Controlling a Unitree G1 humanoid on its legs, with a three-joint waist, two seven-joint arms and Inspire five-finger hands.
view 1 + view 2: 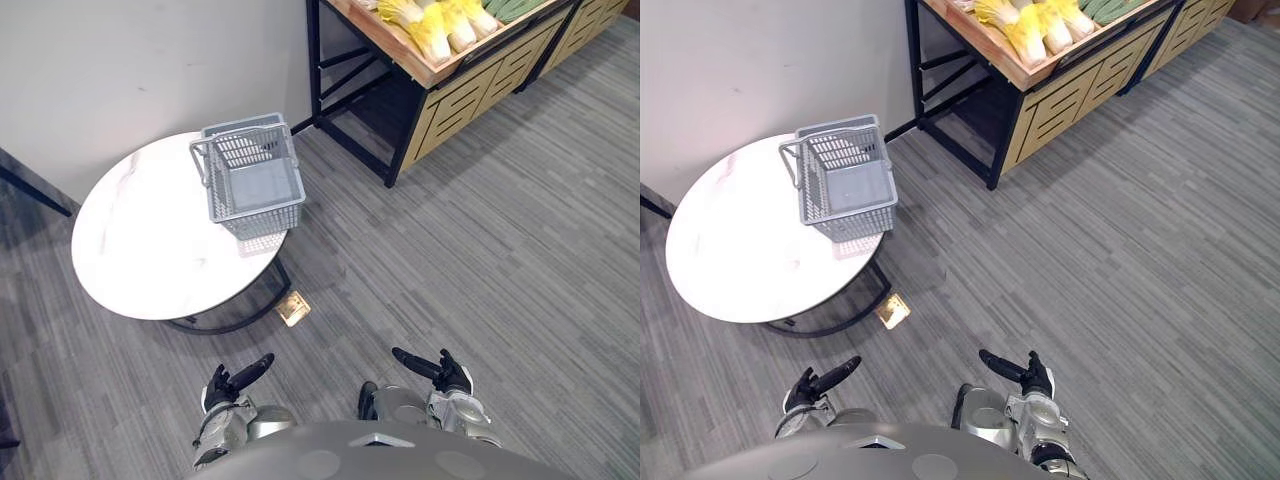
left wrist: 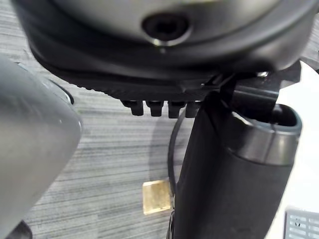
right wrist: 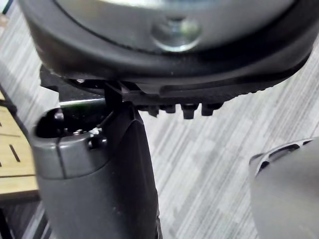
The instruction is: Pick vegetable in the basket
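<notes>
An empty grey wire basket (image 1: 256, 214) stands on the right part of a round white table (image 1: 145, 245), its handle raised above the rim. Yellow-green cabbages (image 1: 432, 30) lie on a wooden produce shelf (image 1: 440, 72) at the far right, with darker green vegetables (image 1: 515, 8) beside them. My left hand (image 1: 236, 381) is held well above the floor in front of the table, open and holding nothing. My right hand (image 1: 440, 371) is held well above the floor to the right, also open with nothing in it. Both hands are far from the basket and the shelf.
The shelf rests on a black metal frame (image 1: 345, 135) that reaches toward the table. A small brass floor plate (image 1: 293, 308) lies in the grey carpet by the table's foot. A white wall runs behind the table. Open carpet stretches to the right.
</notes>
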